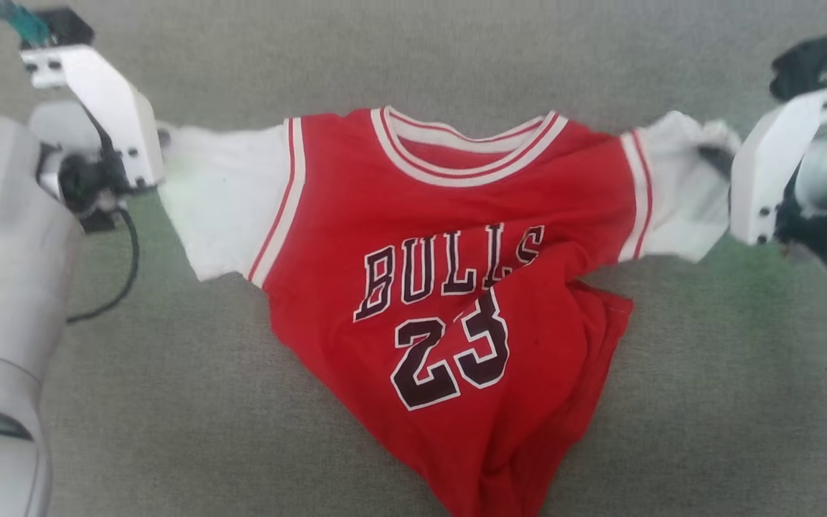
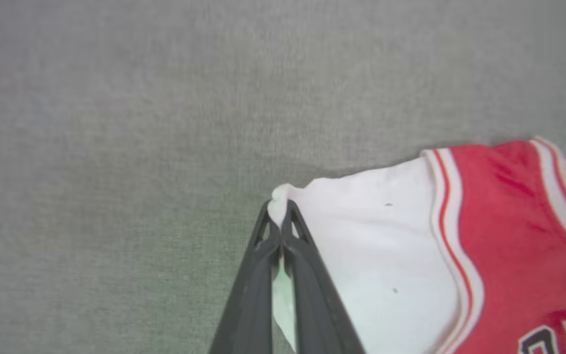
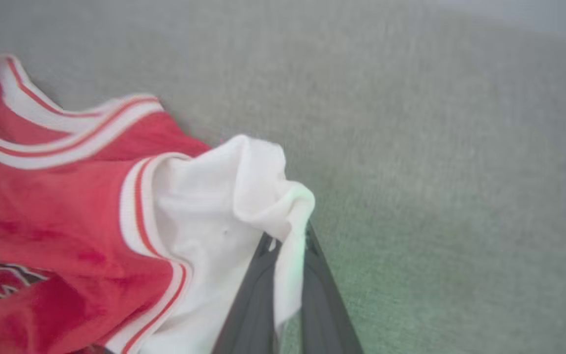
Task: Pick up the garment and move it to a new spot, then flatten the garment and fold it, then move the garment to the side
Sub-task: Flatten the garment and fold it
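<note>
Pinches a white sleeve (image 2: 361, 236) by its tip in the left gripper (image 2: 279, 216), pressed together on it; pinches the other sleeve (image 3: 214, 221) likewise in the right gripper (image 3: 287, 241). Holds one shirt (image 1: 442, 287) between the two, long axis sideways over grey cloth (image 1: 413, 43), with bunched hem toward the robot. Probably needs an even outward pull.

The head camera looks steeply down on the grey cloth surface (image 1: 169, 402) and takes in most of the jersey (image 1: 442, 287). The wrist cameras sit low and close behind the left gripper (image 2: 279, 219) and right gripper (image 3: 289, 241), one at each end of the jersey. All three views share its striped collar (image 1: 467, 176).
</note>
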`<state>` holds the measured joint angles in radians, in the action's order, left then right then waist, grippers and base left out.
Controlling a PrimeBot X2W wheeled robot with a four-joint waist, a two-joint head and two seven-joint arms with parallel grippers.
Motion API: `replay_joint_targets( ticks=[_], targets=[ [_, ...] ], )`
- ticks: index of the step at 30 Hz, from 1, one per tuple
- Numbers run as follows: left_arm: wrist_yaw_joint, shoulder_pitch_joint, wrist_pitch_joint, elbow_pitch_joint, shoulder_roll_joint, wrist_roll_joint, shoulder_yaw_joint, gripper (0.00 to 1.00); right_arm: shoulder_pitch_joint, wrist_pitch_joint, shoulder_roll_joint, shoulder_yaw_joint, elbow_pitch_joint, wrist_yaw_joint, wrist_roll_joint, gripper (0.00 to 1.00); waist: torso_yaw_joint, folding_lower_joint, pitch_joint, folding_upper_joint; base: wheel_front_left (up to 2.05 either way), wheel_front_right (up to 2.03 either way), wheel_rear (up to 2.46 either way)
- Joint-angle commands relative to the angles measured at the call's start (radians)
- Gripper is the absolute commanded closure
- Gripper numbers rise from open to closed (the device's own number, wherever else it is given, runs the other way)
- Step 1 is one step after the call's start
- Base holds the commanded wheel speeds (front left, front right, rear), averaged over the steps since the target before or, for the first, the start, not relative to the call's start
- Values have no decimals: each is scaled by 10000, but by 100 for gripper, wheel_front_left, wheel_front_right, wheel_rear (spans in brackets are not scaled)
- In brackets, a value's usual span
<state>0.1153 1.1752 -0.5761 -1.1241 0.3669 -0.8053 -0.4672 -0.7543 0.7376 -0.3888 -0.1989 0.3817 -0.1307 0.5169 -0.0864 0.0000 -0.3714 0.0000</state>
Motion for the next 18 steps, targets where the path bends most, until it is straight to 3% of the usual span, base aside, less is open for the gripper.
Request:
replay_joint_targets(
  ticks=[1, 8, 18],
  targets=[
    [52, 195, 98, 88, 3, 92, -46, 100, -180, -110, -102, -59, -125, -1, 98, 100, 5, 0, 357, 0, 0, 0, 0],
    [114, 943, 374, 501, 200, 186, -188, 100, -924, -560, -414, -307, -481, -1, 355, 100, 129, 0, 1627, 0, 0, 0, 0],
    [145, 1881, 934, 792, 511, 443, -375, 100, -2054, -1475, -386, -746, -376, -1, 456, 100, 388, 0, 3138, 0, 0, 0, 0]
  ],
)
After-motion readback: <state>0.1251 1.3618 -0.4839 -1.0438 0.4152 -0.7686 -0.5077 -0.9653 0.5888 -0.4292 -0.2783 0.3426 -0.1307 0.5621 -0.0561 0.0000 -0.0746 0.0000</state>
